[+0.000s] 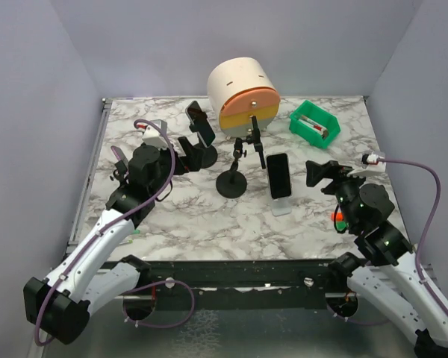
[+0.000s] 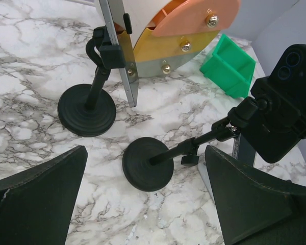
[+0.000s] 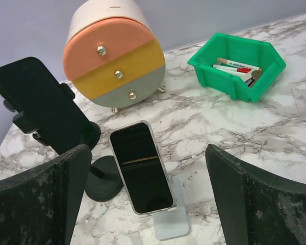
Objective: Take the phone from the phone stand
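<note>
Three phones stand on stands. A black phone (image 1: pixel 278 175) leans on a small silver stand (image 1: pixel 282 206) at the table's middle right; in the right wrist view this phone (image 3: pixel 141 167) sits on the stand (image 3: pixel 172 225) straight ahead between my open fingers. A second phone (image 1: pixel 256 142) is clamped on a black round-based stand (image 1: pixel 231 183). A third phone (image 1: pixel 200 121) is clamped on another black stand (image 1: pixel 204 156). My left gripper (image 1: pixel 188 153) is open beside that stand. My right gripper (image 1: pixel 319 173) is open, just right of the silver stand, touching nothing.
A cream drum with orange, yellow and grey drawers (image 1: pixel 243 95) stands at the back. A green bin (image 1: pixel 314 124) with pens is at the back right. In the left wrist view both black stand bases (image 2: pixel 86 109) (image 2: pixel 148 164) lie ahead.
</note>
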